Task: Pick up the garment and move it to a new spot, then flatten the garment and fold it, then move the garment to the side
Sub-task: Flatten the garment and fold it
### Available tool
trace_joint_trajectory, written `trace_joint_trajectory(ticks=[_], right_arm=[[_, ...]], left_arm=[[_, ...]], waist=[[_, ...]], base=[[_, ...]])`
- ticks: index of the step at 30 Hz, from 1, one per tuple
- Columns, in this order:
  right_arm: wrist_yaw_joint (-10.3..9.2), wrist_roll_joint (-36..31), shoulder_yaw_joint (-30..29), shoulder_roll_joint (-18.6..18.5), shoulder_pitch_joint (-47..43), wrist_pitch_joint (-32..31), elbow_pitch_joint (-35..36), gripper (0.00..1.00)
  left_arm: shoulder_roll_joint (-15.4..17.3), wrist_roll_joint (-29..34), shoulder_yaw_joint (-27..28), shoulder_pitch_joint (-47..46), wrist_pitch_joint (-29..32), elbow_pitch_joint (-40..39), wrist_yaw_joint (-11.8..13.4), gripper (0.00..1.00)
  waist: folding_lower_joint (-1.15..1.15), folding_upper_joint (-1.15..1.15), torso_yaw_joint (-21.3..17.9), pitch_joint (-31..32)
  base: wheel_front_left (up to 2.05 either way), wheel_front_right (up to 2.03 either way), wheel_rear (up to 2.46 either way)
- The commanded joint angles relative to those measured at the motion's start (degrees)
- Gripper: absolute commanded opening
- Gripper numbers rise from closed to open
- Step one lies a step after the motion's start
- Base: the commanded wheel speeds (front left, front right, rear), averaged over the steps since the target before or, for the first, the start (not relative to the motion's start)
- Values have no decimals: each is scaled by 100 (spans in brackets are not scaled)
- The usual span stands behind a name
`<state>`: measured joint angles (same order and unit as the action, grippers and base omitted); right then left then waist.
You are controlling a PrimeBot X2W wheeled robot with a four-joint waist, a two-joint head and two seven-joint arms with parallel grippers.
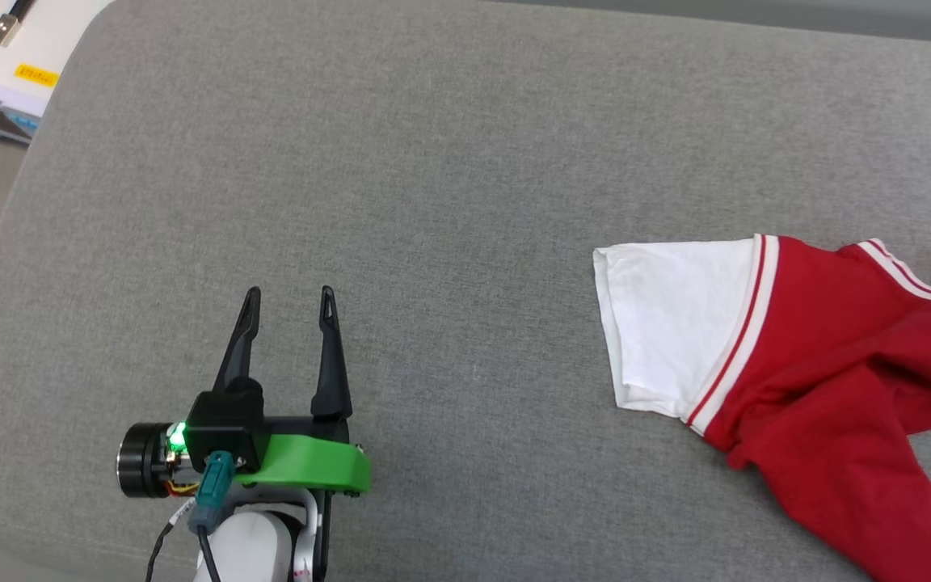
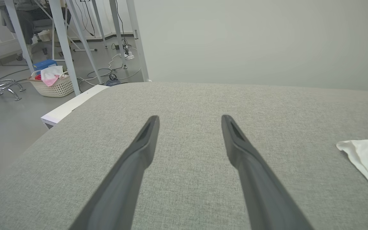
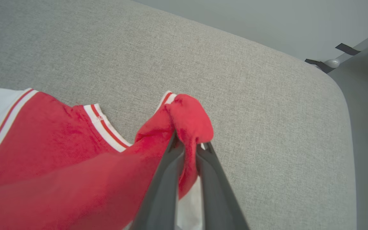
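Note:
The garment (image 1: 805, 364), red with a white short sleeve and red-and-white striped trim, lies bunched at the right of the grey padded surface (image 1: 449, 178). In the right wrist view my right gripper (image 3: 188, 145) is shut on a fold of the garment's (image 3: 59, 150) red cloth, lifting it a little off the surface. Far to the garment's left, my left gripper (image 1: 288, 303) hovers open over bare fabric with nothing between its fingers. The left wrist view shows that left gripper (image 2: 188, 123) with jaws wide, and the white sleeve corner (image 2: 367, 159) at the right edge.
The grey surface's rounded left edge (image 1: 5, 242) drops to the floor, with a white box (image 1: 9, 56) beyond it. The left wrist view shows table legs (image 2: 65, 41), a basket (image 2: 51, 84) and cables on the floor. A metal frame (image 3: 350, 54) stands past the right corner.

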<state>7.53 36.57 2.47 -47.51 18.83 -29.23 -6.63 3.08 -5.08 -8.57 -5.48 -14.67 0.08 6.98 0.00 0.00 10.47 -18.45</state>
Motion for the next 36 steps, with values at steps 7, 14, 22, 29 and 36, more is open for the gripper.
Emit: trace_joint_trajectory(ticks=[7, 14, 22, 29, 36], right_arm=[[-4, -323, 1116, 507, 1620, -37, -869, 0], [-4, -212, 2151, 917, 2363, 27, -1908, 0], [-4, 93, 2913, 846, 2563, 618, -2354, 100], [-4, -40, 2635, 657, 2296, 2418, -2089, 100], [-4, -744, 1537, 1035, 1459, 3778, -1724, 100]], left_arm=[[-20, -109, -149, -326, -33, 7, 81, 100], [-20, -143, -237, -419, -33, 14, 150, 100], [-20, -102, -179, -356, -33, 61, 174, 100], [-20, 31, 45, -161, -33, 69, 114, 100], [2, 153, 279, 58, -33, 26, -63, 100]], waist=[[0, 0, 498, -637], [0, 0, 578, -700], [0, 0, 438, -493], [0, 0, 108, 2], [0, 0, -277, 477]], base=[[0, 0, 0], [0, 0, 0], [0, 0, 0], [0, 0, 0], [0, 0, 0]])
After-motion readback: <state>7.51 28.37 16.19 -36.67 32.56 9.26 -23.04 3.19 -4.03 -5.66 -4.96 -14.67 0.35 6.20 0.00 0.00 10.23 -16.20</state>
